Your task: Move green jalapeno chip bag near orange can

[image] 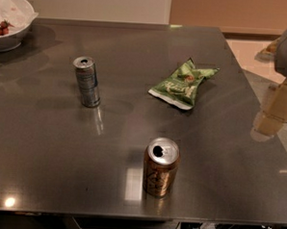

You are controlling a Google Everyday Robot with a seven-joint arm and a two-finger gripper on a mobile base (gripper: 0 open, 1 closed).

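The green jalapeno chip bag (182,84) lies flat on the dark table (40,154), right of centre, with its white edge toward the front. The orange can (160,167) stands upright near the front edge, below and slightly left of the bag, well apart from it. My gripper (272,116) hangs at the right edge of the camera view, over the table's right side, to the right of the bag and not touching it. It holds nothing that I can see.
A taller slim silver-blue can (87,81) stands left of centre. A white bowl (11,20) with red food sits at the back left corner. The table's right edge runs just past the gripper, with pale floor beyond.
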